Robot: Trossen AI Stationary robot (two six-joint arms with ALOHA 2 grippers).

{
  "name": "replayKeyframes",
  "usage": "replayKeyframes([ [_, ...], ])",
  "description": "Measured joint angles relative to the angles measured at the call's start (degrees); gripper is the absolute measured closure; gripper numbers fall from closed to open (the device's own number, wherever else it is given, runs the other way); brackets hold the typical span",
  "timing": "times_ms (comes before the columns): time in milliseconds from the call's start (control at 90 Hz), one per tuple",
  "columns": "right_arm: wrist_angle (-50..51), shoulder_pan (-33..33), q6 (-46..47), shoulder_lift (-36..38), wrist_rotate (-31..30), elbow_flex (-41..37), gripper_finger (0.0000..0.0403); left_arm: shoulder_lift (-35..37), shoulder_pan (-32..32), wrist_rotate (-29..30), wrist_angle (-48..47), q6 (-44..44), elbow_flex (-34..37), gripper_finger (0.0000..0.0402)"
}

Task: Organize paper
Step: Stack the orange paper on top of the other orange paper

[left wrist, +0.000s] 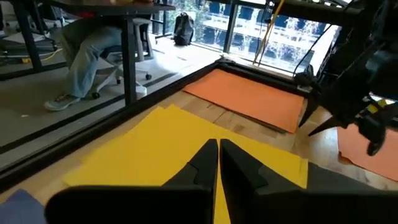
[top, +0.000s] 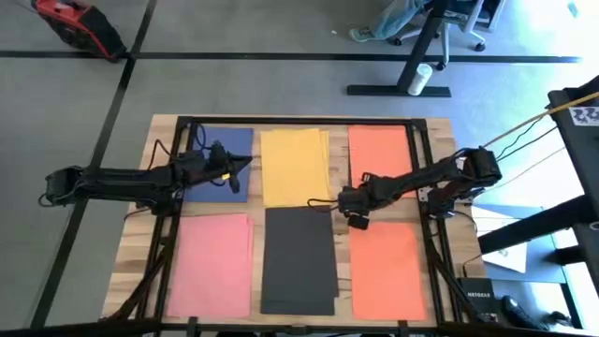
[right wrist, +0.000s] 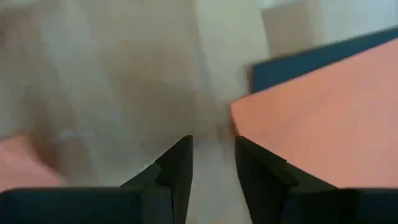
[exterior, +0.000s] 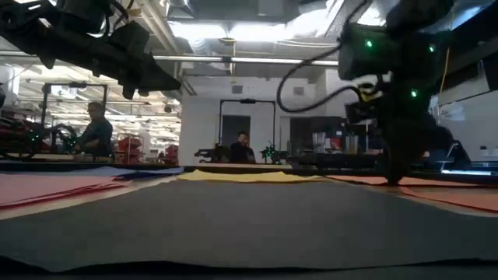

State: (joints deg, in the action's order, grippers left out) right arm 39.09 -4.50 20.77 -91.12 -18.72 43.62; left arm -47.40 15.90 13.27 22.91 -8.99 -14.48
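Spreading right up to the low camera, the dark grey sheets of construction paper (exterior: 257, 222) are lying in the front middle of our wooden table (top: 342, 164). From above, we are seeing six stacks in two rows: blue paper (top: 225, 167), yellow paper (top: 295, 166) and orange paper (top: 379, 154) along the far side, pink paper (top: 211, 264), the dark grey stack and a second orange stack (top: 386, 271) along the near side. We are holding our left gripper (top: 245, 163) above the edge of the blue sheets beside the yellow ones, its fingers pressed together with nothing between them. We are reaching our right gripper (top: 323, 199) across to the gap between the two orange stacks, its fingers narrowly parted and gripping nothing.
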Motion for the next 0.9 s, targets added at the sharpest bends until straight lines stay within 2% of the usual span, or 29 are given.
replayKeyframes([
  [278, -3.2, 0.0, 0.4, 0.0, -7.8, -2.2, 0.0294, 0.0, 0.0, 0.0, 0.0, 0.0, 0.0, 0.0400],
  [456, -6.7, 0.4, 0.4, 0.2, -8.6, -4.5, 0.0298, 0.0, 0.0, 0.0, -0.1, 0.0, 0.0, 0.0400],
  [533, -6.6, 0.7, 0.5, 0.2, -8.0, -4.9, 0.0322, 0.0, 0.0, 0.0, -0.1, 0.0, 0.0, 0.0400],
  [656, -6.2, 0.4, 0.4, 0.4, -7.1, -4.4, 0.0389, 0.0, 0.0, 0.0, -0.1, 0.0, 0.0, 0.0400],
  [900, 1.8, 0.0, 0.5, 0.6, -5.1, 0.5, 0.0398, 0.0, 0.0, 0.0, -0.1, 0.2, 0.0, 0.0400],
])
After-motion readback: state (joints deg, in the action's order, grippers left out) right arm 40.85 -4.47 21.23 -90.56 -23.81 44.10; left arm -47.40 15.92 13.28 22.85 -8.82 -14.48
